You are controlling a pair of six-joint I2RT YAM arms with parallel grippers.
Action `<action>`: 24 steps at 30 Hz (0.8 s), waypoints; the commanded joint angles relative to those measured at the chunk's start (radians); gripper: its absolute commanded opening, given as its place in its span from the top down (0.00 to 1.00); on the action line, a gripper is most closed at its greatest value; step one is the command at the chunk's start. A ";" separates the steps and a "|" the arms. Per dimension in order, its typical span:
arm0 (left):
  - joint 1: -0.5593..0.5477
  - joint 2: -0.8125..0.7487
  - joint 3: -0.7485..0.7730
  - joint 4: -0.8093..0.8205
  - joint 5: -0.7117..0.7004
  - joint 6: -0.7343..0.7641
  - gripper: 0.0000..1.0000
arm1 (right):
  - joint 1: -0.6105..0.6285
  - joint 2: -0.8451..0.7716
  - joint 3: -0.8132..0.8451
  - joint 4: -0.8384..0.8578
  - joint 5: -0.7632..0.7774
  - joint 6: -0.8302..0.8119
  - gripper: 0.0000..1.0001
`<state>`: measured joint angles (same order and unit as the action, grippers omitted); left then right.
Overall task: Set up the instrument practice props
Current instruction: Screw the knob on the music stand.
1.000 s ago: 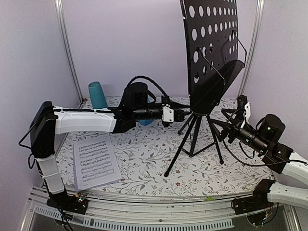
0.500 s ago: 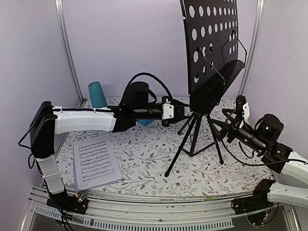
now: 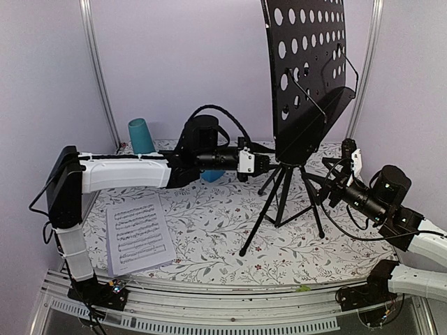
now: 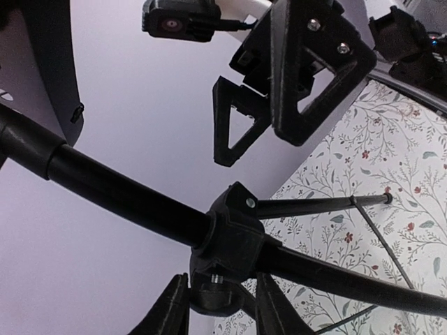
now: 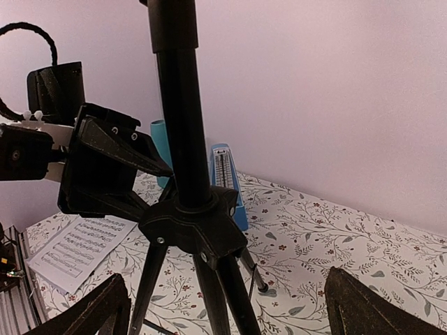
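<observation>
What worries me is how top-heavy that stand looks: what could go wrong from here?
1. The left fingers straddle the hub of the music stand, far below its perforated tray; a sideways nudge there could tip it.
2. The blue metronome stands close to the tripod legs; a sliding leg might knock it over.
3. The right fingers hang open near those legs, so both arms could crowd or snag them.

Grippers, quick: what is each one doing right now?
Left gripper: jaws partly apart around the music stand hub; whether it grips cannot be told.
Right gripper: wide open, holding nothing.
</observation>
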<state>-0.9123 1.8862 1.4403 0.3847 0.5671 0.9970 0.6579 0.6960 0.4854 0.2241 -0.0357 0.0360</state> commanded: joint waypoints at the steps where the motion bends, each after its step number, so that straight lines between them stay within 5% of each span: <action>1: 0.001 0.017 -0.023 0.024 -0.043 0.089 0.65 | -0.004 0.008 0.025 0.002 -0.002 -0.005 0.01; 10: 0.006 0.045 -0.014 0.105 -0.075 0.126 0.60 | -0.004 0.010 0.031 -0.004 -0.017 0.009 0.01; 24: 0.008 0.054 0.003 0.043 -0.049 0.129 0.73 | -0.004 0.004 0.032 -0.023 -0.023 0.019 0.01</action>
<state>-0.9108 1.9247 1.4261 0.4839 0.4908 1.1316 0.6579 0.7082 0.4858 0.2054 -0.0479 0.0410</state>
